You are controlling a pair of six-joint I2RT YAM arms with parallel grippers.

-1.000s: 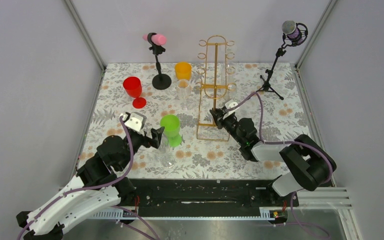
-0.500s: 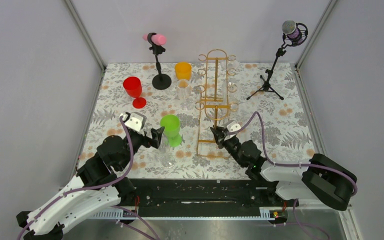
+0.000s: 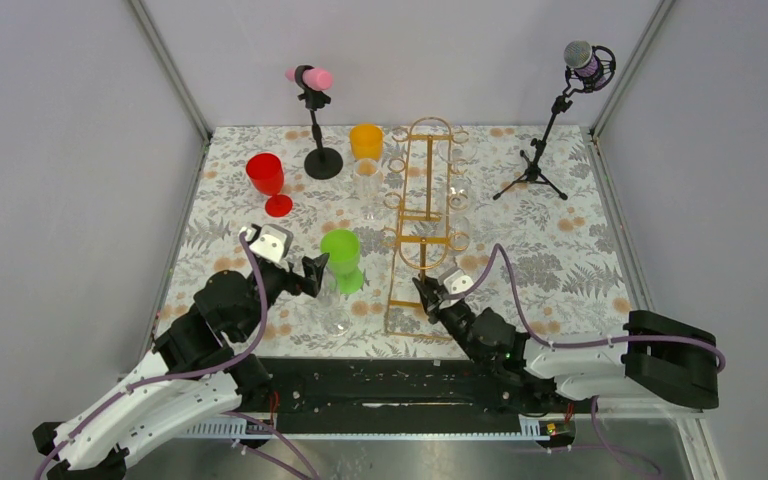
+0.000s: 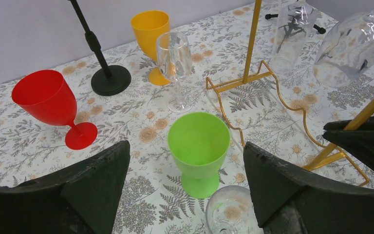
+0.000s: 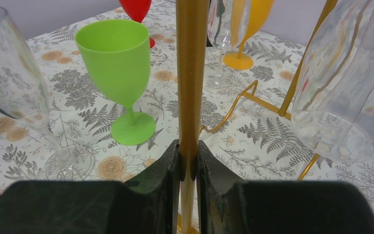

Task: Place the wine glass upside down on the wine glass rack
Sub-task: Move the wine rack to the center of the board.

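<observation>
Right fingers (image 5: pixel 174 168) clamped on gold post of wine glass rack (image 5: pixel 191 73) (low down), rack mid worktop (image 3: pixel 560 265). Left fingers (image 3: pixel 312 268) wide apart, empty, facing green goblet (image 4: pixel 198 146); clear wine glass (image 4: pixel 226 212) just beside it.

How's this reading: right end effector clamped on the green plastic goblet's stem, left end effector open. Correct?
No: the right end effector is clamped on an upright of the tall gold wire wine glass rack, not the green plastic goblet, per the right wrist view; the left end effector is open.
</observation>
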